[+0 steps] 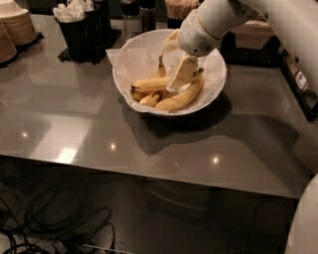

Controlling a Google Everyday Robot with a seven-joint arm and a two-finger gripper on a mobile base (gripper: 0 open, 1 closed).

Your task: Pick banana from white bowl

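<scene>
The white bowl (211,92), lined with crinkled white paper, stands at the back middle of the grey table. Several bananas lie in it. The long, nearly straight banana (149,85) lies across the bowl's middle with its dark tip to the left. A more curved banana (185,97) lies in front of it, and shorter ones (149,99) are tucked between. My gripper (181,75) reaches down into the bowl from the upper right and sits right over the straight banana's right end, hiding it. I cannot see whether it touches the banana.
Stacked tan paper plates (15,27) stand at the back left. A black caddy with white utensils (82,25) and dark bottles (141,15) stand behind the bowl. A dark rack (298,74) is at the right. Cables (49,223) lie on the floor beyond the table's front edge.
</scene>
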